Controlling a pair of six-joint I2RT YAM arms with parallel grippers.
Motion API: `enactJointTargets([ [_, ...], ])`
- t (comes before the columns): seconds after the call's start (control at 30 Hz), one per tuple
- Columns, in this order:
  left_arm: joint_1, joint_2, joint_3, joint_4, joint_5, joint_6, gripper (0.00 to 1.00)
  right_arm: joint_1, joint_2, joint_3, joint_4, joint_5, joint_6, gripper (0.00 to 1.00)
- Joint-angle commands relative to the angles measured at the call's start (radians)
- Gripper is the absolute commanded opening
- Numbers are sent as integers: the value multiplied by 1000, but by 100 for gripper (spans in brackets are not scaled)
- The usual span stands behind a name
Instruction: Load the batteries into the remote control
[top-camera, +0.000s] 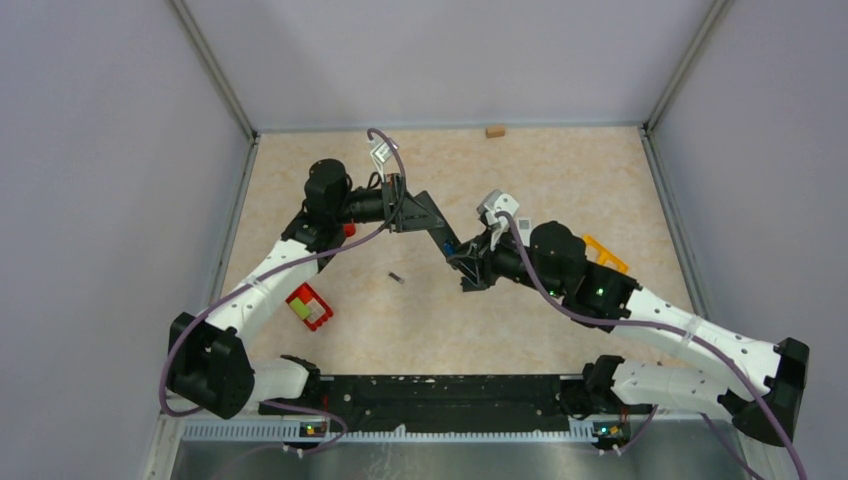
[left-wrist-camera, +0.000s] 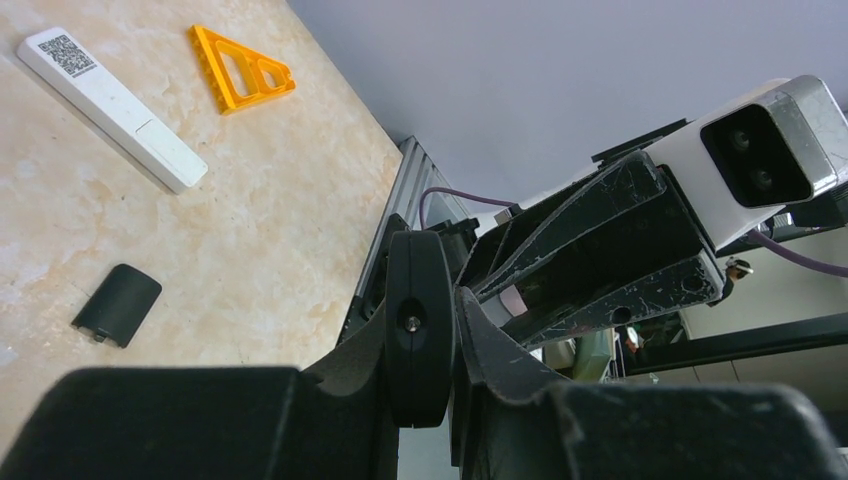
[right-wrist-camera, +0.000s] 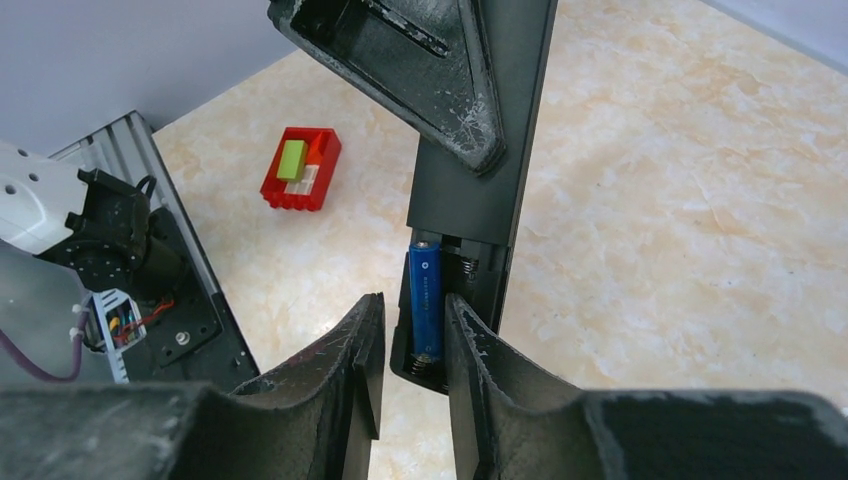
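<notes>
Now L gripper (top-camera: 418, 212) clamps remote (right-wrist-camera: 470, 215); R gripper (right-wrist-camera: 413, 312) parted astride blue batt (right-wrist-camera: 425, 285).

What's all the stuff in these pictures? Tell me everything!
black remote: one, black, held up by left hand
battery: one, blue, inside black remote's open slot
white remote: one, white, lying on table
battery cover: one, black, on table
triangle: one, orange, on table beyond white remote
box: one, red, green and white bits inside, on table
block: one, tan, table's far edge
table: one, beige
left hand: one, black, shut on black remote
right hand: one, black, open, fingers either side of battery
</notes>
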Motion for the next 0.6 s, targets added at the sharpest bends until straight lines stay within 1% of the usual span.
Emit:
enactJointTargets([
  [0.0,6,-13,-3,62,6,1,0,14,-33,70,39,12,30,29],
  [0.07,6,-11,-4,61,5,2,0,13,-36,72,43,30,43,29],
  [0.23,6,-10,-5,61,4,2,0,13,-33,67,45,48,58,23],
  [0.4,7,-11,-9,60,-15,11,0,13,-32,77,45,83,123,22],
  [0.47,7,-15,-11,60,-41,17,0,13,-35,88,38,116,185,26],
  [0.57,9,-25,-24,82,-106,17,0,13,-57,88,24,223,329,39],
])
